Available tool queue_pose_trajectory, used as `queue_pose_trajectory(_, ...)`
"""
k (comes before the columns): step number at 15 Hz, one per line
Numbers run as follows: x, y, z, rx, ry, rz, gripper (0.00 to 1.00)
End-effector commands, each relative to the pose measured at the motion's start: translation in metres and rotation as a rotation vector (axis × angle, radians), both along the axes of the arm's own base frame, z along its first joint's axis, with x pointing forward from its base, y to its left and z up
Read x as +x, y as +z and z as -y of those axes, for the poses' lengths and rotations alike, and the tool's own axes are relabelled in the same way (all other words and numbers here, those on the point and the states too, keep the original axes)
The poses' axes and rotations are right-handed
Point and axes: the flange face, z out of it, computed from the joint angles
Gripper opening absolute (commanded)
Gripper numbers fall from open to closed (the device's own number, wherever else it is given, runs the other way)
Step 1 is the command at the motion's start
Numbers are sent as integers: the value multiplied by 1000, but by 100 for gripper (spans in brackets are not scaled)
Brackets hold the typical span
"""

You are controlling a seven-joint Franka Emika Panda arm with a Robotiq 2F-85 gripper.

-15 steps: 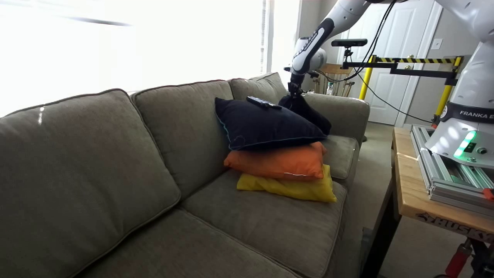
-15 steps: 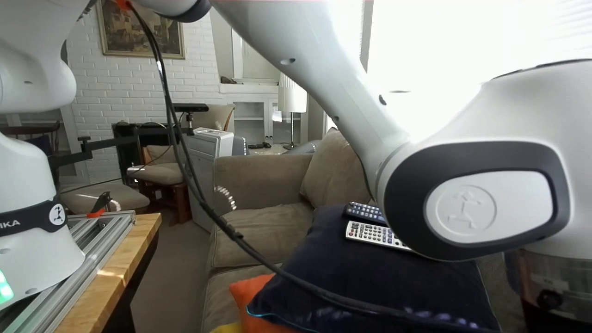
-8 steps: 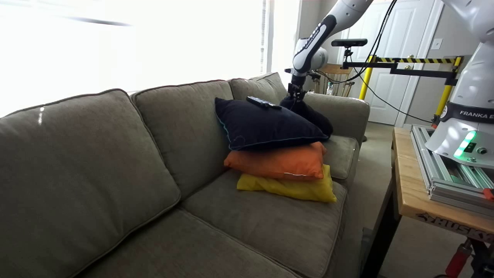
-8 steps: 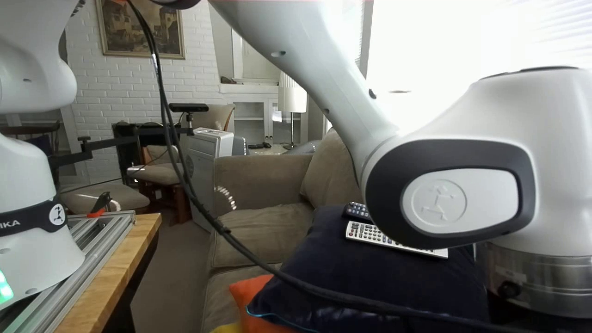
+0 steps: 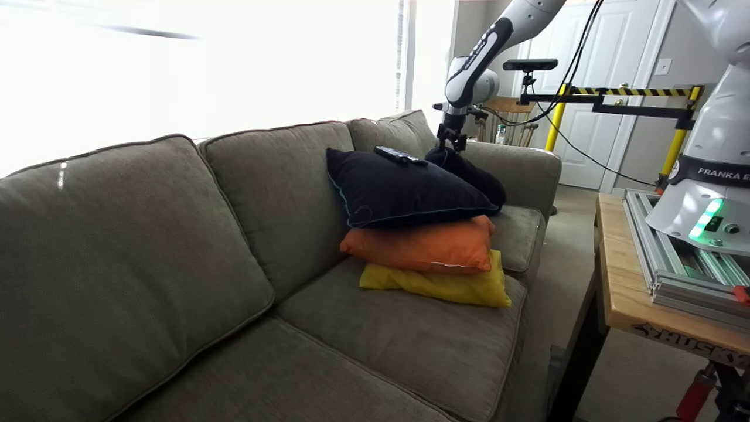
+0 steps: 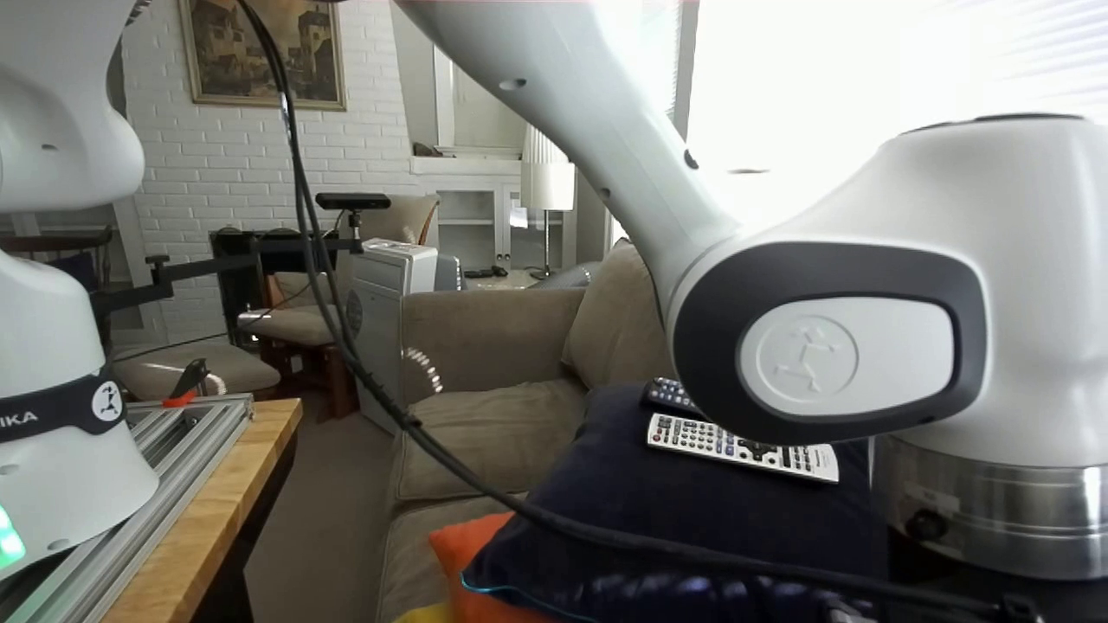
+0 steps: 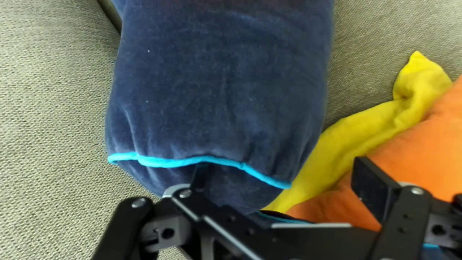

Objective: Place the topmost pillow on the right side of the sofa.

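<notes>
Topmost pillow (image 5: 473,176), navy velvet-like fabric, turquoise piping (image 7: 202,160): in an exterior view, at the far right end of the sofa (image 5: 404,343), beyond the pillow stack (image 5: 419,246) and before the padded armrest (image 5: 521,171). Tilted; underside hidden. Judged to be at, or close to, its destination.

Gripper (image 7: 280,179): fingers (image 7: 371,189) spread wide, nothing held. In the wrist view one finger stands at the piping of this pillow, contact not certain; its partner lies well apart from the pillow, above the orange pillow (image 7: 422,151).

Pillow stack, just nearer: broader navy pillow (image 5: 404,189), over orange pillow, over thin yellow pillow (image 5: 433,286). On top: silver remote (image 6: 736,448), black remote (image 6: 668,395).

Risks, all by estimate:

1. Snag. The finger at the piping could hook the edge on lifting and drag the pillow out of place; likeliest cause, a sideways pull before the claw is clear above it.

2. Slump. Soft filling and a tilted stance, prop not visible; the pillow may fold or slide towards the stack.

3. Remotes swept off. In an exterior view the Panda arm (image 6: 840,355) hides part of the black remote, gap between them unclear; a low swing back over the stack could knock both, or shift the broader pillow beneath.

4. Cable drag. The cable (image 6: 411,421) crosses in front of the broader pillow in that view; should it in fact lie on the fabric, arm travel could tug the stack.
</notes>
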Motion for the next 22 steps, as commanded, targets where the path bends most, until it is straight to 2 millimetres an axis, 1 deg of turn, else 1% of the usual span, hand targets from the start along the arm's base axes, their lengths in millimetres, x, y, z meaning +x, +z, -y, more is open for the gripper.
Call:
queue_pose_trajectory(1, -4, 13, 8, 3, -74, 36, 100)
queue_pose_trajectory(5, -4, 12, 17, -6, -139, 89, 100)
queue_pose_trajectory(8, -4, 17, 20, 8, -172, 114, 100)
queue_pose_trajectory(10, -6, 22, 16, 17, -174, 97, 100)
queue_pose_trajectory(13, -12, 29, 3, 49, -152, 53, 100)
queue_pose_trajectory(17, -13, 51, -12, 87, -138, 58, 100)
queue_pose_trajectory(19, -11, 57, -10, 76, -145, 66, 100)
queue_pose_trajectory(20, -12, 57, -7, 62, -153, 63, 100)
queue_pose_trajectory(22, -15, 47, 3, 56, -171, 52, 100)
